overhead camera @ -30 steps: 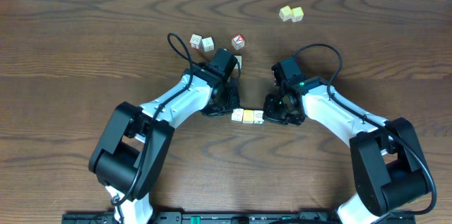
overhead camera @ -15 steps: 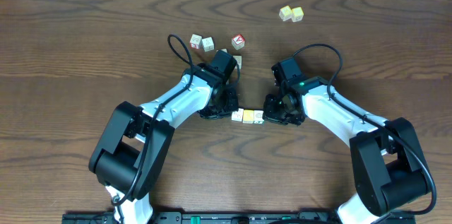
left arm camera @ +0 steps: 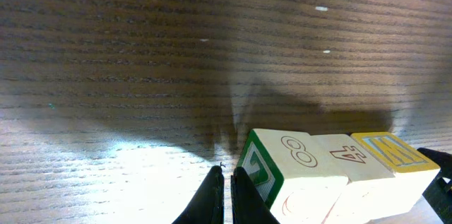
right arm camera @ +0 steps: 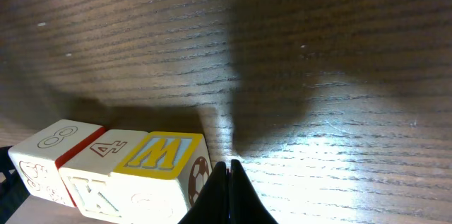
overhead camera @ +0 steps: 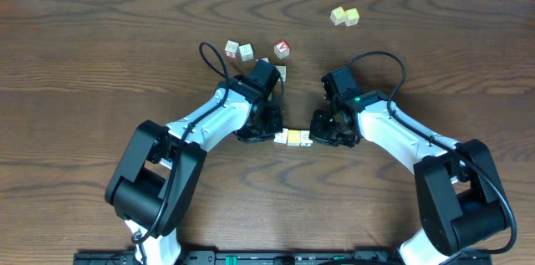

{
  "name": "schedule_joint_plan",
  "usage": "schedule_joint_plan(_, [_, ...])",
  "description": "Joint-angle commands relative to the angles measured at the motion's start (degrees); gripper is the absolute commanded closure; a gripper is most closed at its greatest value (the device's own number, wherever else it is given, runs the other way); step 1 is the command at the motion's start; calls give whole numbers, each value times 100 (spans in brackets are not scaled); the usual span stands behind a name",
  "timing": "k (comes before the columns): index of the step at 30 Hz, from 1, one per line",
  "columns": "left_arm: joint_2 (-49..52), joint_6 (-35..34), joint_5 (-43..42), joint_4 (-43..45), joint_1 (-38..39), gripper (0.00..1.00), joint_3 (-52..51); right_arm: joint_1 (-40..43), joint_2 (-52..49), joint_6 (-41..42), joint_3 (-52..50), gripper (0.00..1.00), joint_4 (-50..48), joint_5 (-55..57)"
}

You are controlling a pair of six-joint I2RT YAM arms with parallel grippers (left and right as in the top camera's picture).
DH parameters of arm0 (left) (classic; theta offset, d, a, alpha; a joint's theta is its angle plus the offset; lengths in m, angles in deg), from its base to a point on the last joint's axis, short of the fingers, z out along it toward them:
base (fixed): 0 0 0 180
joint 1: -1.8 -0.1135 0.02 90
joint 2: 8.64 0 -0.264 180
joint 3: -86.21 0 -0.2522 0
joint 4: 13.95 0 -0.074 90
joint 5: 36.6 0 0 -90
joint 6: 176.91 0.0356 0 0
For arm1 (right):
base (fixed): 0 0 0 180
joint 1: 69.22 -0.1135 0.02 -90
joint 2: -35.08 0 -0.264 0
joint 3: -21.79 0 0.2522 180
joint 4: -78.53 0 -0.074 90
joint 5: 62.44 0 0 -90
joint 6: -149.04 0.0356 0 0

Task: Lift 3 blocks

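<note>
Left claw [left arm camera: 226,185] and right claw [right arm camera: 229,174] are pinched together, flanking the mid-frame row of three small wooden alphabet cubes [overhead camera: 292,137]: squeeze inward evenly, lift level.

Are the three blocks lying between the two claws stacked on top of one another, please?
No, the three blocks lie side by side in a single touching row, with none resting on top of another.

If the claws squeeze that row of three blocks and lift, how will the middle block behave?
The middle block looks like rigid wood, so probably won't crush. Pinched only between the green-sided block and the yellow-topped block, it may slip down. Flat-faced, it shouldn't roll.
</note>
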State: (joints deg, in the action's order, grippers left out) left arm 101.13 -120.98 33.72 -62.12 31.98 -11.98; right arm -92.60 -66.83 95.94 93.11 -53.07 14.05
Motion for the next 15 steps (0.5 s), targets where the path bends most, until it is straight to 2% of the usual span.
schedule_joint_plan(1, [61, 98, -192, -85, 17, 93, -35, -35, 140, 101, -42, 99, -15, -50])
schedule_joint_plan(10, [61, 234, -195, -240, 17, 93, -35, -35, 140, 144, -42, 99, -35, -195])
schedule_joint_plan(15, [37, 256, 505, -407, -85, 93, 13, -35, 140, 140, -42, 99, -50, -190])
